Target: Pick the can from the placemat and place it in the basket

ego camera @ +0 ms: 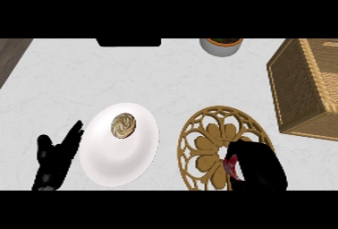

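A round tan openwork placemat (pixel 210 142) lies on the white counter at lower centre-right. My right hand (pixel 260 167) is over its near right part, fingers curled round a red can (pixel 231 167), of which only a red and white sliver shows at the hand's left edge. A woven wicker basket (pixel 297 85) stands at the right edge, beyond the placemat. My left hand (pixel 58 156) rests open at the lower left, fingers pointing up, beside the plate.
A white plate (pixel 99 156) carrying a small swirled brown pastry (pixel 123 125) sits left of the placemat. A grey pot with a plant (pixel 221 45) stands at the back centre-right, and a dark object (pixel 128 42) lies at the back edge.
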